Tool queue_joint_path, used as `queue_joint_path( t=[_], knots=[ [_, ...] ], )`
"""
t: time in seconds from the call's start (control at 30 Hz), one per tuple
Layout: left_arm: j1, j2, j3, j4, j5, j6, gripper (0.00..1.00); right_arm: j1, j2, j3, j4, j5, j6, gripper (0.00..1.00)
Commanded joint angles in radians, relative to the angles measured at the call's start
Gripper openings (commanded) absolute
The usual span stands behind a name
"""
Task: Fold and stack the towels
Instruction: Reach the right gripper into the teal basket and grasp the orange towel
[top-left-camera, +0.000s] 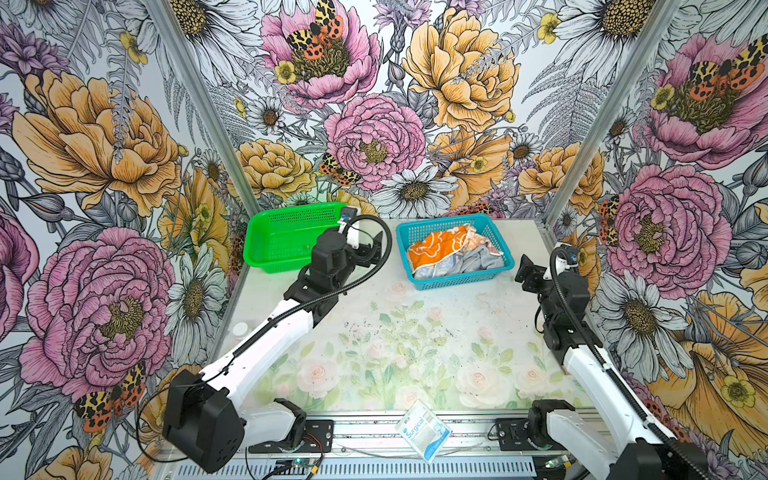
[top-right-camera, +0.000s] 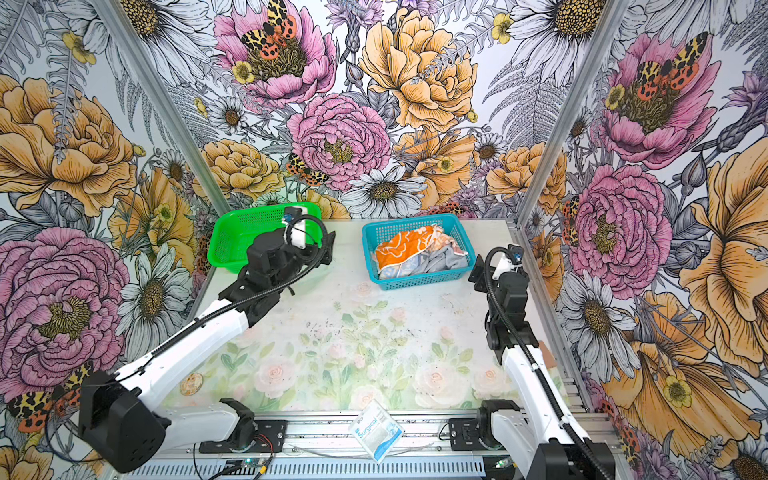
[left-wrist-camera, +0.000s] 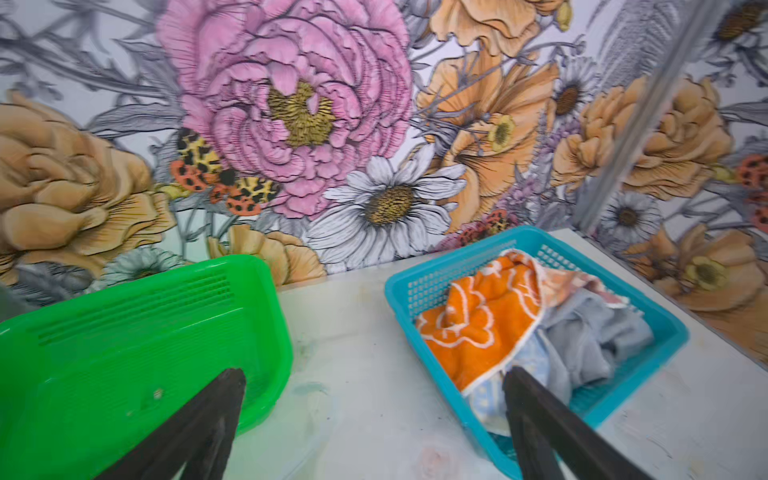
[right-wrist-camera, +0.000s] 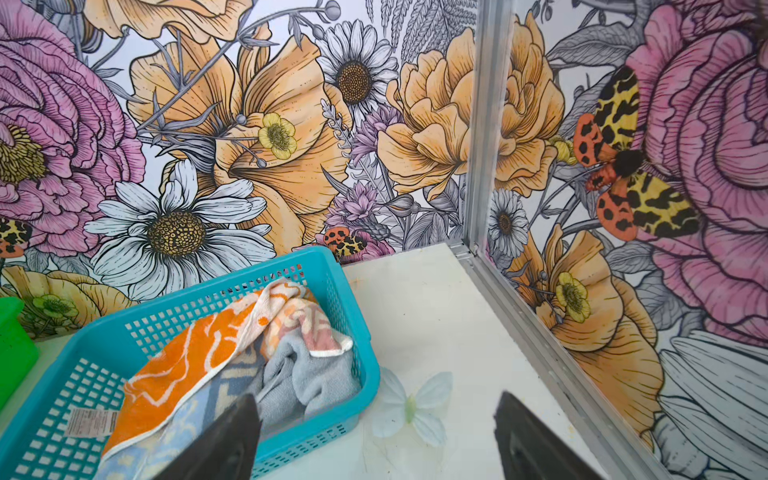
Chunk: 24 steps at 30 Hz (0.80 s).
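Observation:
The towels lie crumpled together in a blue basket (top-left-camera: 457, 283) (top-right-camera: 419, 285) at the back right of the table. An orange-flowered towel (top-left-camera: 434, 249) (left-wrist-camera: 478, 328) (right-wrist-camera: 187, 365) is on top. Beside it is a light grey one (top-left-camera: 482, 261) (left-wrist-camera: 590, 340) (right-wrist-camera: 316, 374). A pale blue-patterned one (left-wrist-camera: 490, 399) (right-wrist-camera: 174, 432) shows underneath. My left gripper (top-left-camera: 376, 245) (top-right-camera: 328, 245) (left-wrist-camera: 374, 374) is open and empty, between the green basket and the blue basket. My right gripper (top-left-camera: 524, 270) (top-right-camera: 478, 272) (right-wrist-camera: 376, 401) is also open and empty, just right of the blue basket's near corner.
A green basket (top-left-camera: 282, 237) (top-right-camera: 237, 239) (left-wrist-camera: 124, 332) with nothing in it stands at the back left. A white-blue "Surgical" packet (top-left-camera: 422, 430) (top-right-camera: 374, 430) lies on the front rail. Floral walls and aluminium posts (right-wrist-camera: 482, 124) close in the back and sides.

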Motion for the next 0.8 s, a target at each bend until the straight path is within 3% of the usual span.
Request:
queue_joint_path(
  t=[0.0,0.17,0.3,0.43,0.57,0.77],
  knots=[
    [-0.106,0.12,0.196,-0.434,0.105,0.051,0.99,0.008,0.133,0.139,-0.275,-0.127,0.071,0.88],
    [-0.1,0.187,0.326,-0.536,0.275,0.13,0.99,0.066,0.357,0.365,-0.31,-0.213,0.1,0.86],
    [-0.065,0.192,0.237,-0.493,0.388,0.219,0.99,0.113,0.531,0.521,-0.329,-0.246,0.128,0.76],
    [-0.07,0.138,0.045,-0.264,0.4,0.228,0.99,0.144,0.667,0.629,-0.328,-0.268,0.181,0.68],
    [-0.077,0.112,0.017,-0.197,0.326,0.219,0.99,0.164,0.767,0.689,-0.328,-0.274,0.216,0.67],
    [-0.052,0.105,0.008,-0.158,0.376,0.176,0.99,0.197,0.872,0.755,-0.327,-0.263,0.252,0.64]
  ],
)
